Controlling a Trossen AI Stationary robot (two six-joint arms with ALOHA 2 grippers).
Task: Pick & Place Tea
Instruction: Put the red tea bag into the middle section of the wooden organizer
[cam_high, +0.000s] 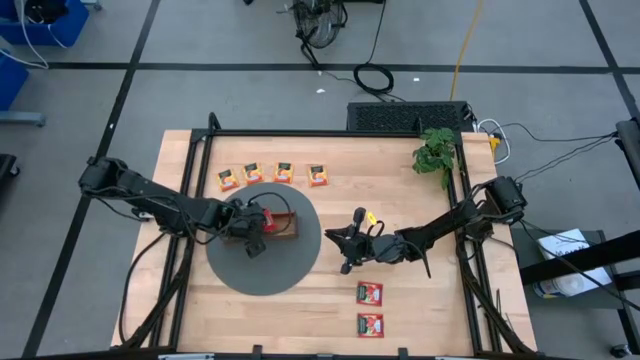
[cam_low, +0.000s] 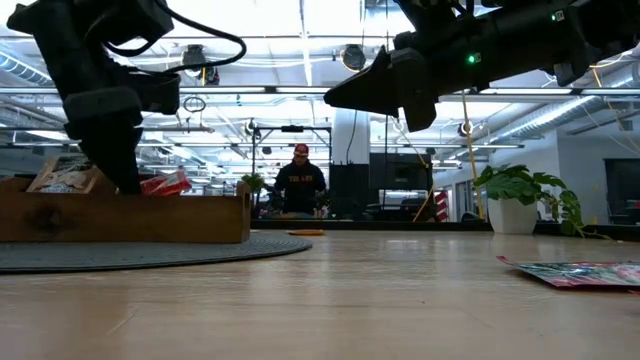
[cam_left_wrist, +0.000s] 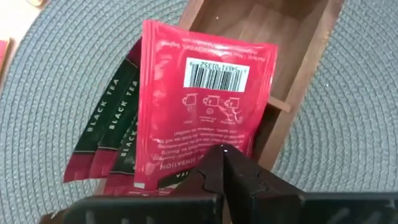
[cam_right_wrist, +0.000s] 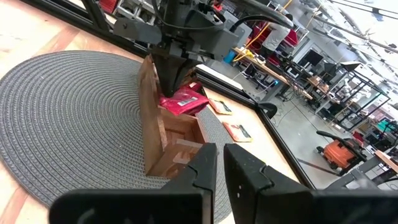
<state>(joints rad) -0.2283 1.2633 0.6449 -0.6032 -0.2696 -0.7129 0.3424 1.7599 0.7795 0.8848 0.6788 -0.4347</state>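
Fingers of the left gripper (cam_left_wrist: 222, 163) were pinched shut on the upper edge of a red tea packet (cam_left_wrist: 202, 102), holding it upright over the end compartment of the wooden tray (cam_left_wrist: 292, 68). Judging by that pose, the packet was being lowered to stand beside the other red packets (cam_left_wrist: 106, 134) already leaning there. The tray sat on a round grey mat (cam_high: 265, 245) left of the tabletop's (cam_high: 420, 300) centre. The right gripper (cam_high: 352, 243) hovered at the mat's three o'clock, fingers closed on nothing, apparently waiting clear of the tray. Two more red packets (cam_high: 370, 308) lay at its four o'clock. A row of four orange-yellow packets (cam_high: 272, 175) waited at the mat's twelve o'clock, and a potted plant (cam_high: 436, 152) stood farther off.
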